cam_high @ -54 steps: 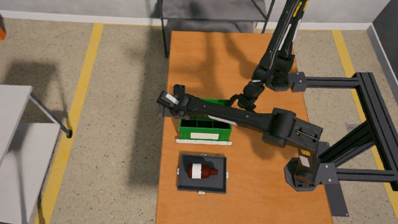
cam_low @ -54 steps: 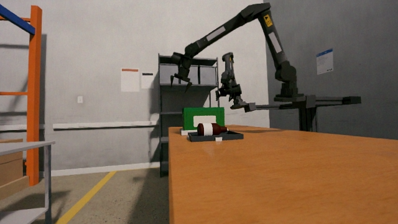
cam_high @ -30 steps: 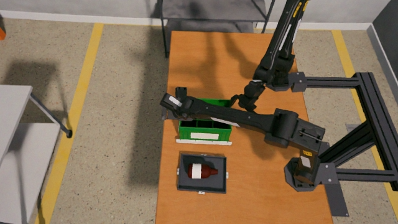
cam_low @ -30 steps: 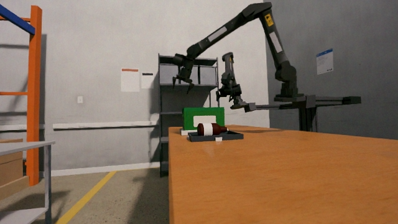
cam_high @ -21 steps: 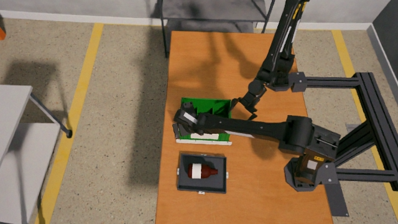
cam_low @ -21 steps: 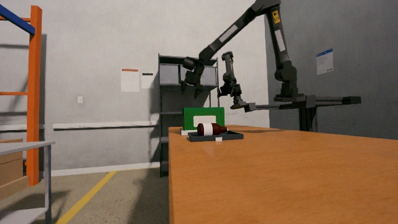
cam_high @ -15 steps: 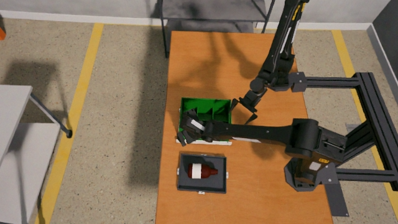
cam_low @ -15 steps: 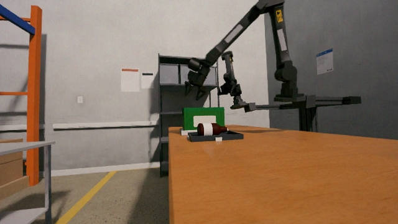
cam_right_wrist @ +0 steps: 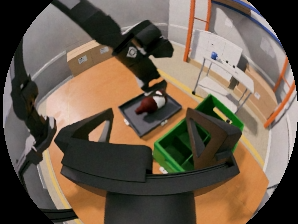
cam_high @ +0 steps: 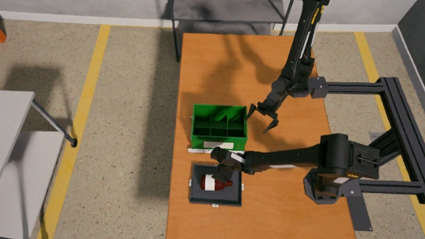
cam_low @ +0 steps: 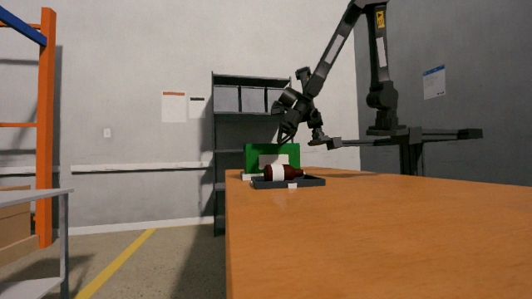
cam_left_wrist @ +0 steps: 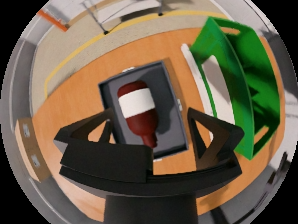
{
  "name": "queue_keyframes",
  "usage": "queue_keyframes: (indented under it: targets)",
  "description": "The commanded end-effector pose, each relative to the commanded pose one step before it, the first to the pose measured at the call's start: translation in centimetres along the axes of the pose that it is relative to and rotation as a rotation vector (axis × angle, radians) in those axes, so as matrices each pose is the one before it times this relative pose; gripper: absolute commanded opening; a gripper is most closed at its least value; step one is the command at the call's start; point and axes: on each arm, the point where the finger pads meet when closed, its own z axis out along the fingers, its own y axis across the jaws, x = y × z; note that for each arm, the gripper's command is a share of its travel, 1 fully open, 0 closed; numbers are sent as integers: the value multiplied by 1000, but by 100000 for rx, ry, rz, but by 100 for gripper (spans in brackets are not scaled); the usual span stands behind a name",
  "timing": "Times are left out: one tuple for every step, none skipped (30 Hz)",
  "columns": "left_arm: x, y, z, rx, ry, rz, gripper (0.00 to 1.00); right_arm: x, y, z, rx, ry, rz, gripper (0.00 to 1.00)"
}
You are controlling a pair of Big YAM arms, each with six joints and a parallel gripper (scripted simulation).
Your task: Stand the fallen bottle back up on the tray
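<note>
The dark red bottle (cam_high: pixel 214 183) with a white label lies on its side in the dark grey tray (cam_high: pixel 216 191) at the table's near left. My left gripper (cam_high: pixel 222 173) is open and hovers just above the bottle's neck end, not touching it. The left wrist view shows the bottle (cam_left_wrist: pixel 139 111) in the tray between the open fingers. The green crate (cam_high: pixel 219 126) stands behind the tray. My right gripper (cam_high: pixel 265 118) is open and empty in the air to the right of the crate. The exterior view shows the bottle (cam_low: pixel 283 172) in front of the crate (cam_low: pixel 272 155).
A white strip (cam_high: pixel 199 150) lies between crate and tray. A grey shelf unit (cam_high: pixel 229 13) stands beyond the table's far end. The arms' black frame (cam_high: pixel 395 133) is on the right. A grey side table (cam_high: pixel 13 133) stands at the left.
</note>
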Motion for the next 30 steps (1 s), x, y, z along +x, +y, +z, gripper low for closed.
queue_keyframes:
  targets:
    - [424, 1796, -4, -5446, -5236, -17626, 100, -1226, 557, 87, -1189, -4469, -1467, 100]
    - [823, 272, 177, -798, 844, -1756, 100, 2, -14, 0, 48, -1, 11, 100]
    - [509, 269, 47, -709, 280, -1443, 100, 6, -23, 2, 52, 14, 19, 100]
    - [350, 253, -8, -630, 36, -1180, 100, 2, -7, 1, 14, 4, 5, 100]
    - [294, 216, -6, -534, 45, -879, 100, 0, 0, 0, -1, 0, 0, 100]
    - [238, 176, -4, -434, 53, -570, 100, 0, 0, 0, 0, 0, 0, 100]
    - [282, 207, -6, -516, 93, -401, 100, 0, 0, 0, 0, 0, 0, 100]
    - [-1148, 133, -3, -309, -2154, 925, 100, 0, 0, 0, 0, 0, 0, 100]
    - [-437, -427, -310, 617, -1188, 1228, 100, 0, 0, 0, 0, 0, 0, 100]
    - [-2, -73, -7, 207, 8, 437, 100, 0, 0, 0, 0, 0, 0, 100]
    - [-1, -8, 0, 45, -3, 0, 100, 0, 0, 0, 0, 0, 0, 100]
    - [0, 0, 0, 0, 0, 0, 100, 0, 0, 0, 0, 0, 0, 100]
    - [0, 0, 0, 0, 0, 0, 100, 0, 0, 0, 0, 0, 0, 100]
    - [0, 0, 0, 0, 0, 0, 100, 0, 0, 0, 0, 0, 0, 100]
    - [0, 0, 0, 0, 0, 0, 100, 0, 0, 0, 0, 0, 0, 100]
    - [0, 0, 0, 0, 0, 0, 100, 0, 0, 0, 0, 0, 0, 100]
    - [0, 0, 0, 0, 0, 0, 100, 267, -440, 7, 1027, 1218, 1287, 100]
    - [0, 0, 0, 0, 0, 0, 100, 0, 0, 0, 0, 0, 0, 100]
    - [0, 0, 0, 0, 0, 0, 100, 0, 0, 0, 0, 0, 0, 100]
    - [109, -26, 30, 17, -6, -1813, 89, 0, 0, 0, 0, 0, 0, 100]
    - [919, -122, 417, -48, 1772, -663, 77, 0, 0, 0, 0, 0, 0, 100]
    - [1423, -594, -110, 575, 1621, -249, 66, 0, 0, 0, 0, 0, 0, 100]
    - [947, -52, 210, -423, 733, -1795, 58, 0, 0, 0, 0, 0, 0, 100]
    - [1149, -14, 243, -648, 1073, -1149, 58, 0, 0, 0, 0, 0, 0, 100]
    - [1089, 10, 233, -666, 1090, -701, 58, 0, 0, 0, 0, 0, 0, 100]
    - [973, 18, 216, -609, 1003, -497, 58, 0, 0, 0, 0, 0, 0, 100]
    - [864, 20, 199, -544, 905, -388, 58, 0, 0, 0, 0, 0, 0, 100]
    - [763, 21, 182, -483, 811, -308, 58, 0, 0, 0, 0, 0, 0, 100]
    - [668, 20, 164, -424, 719, -236, 58, 0, 0, 0, 0, 0, 0, 100]
    - [0, 0, 0, 0, 0, 0, 58, 0, 0, 0, 0, 0, 0, 100]
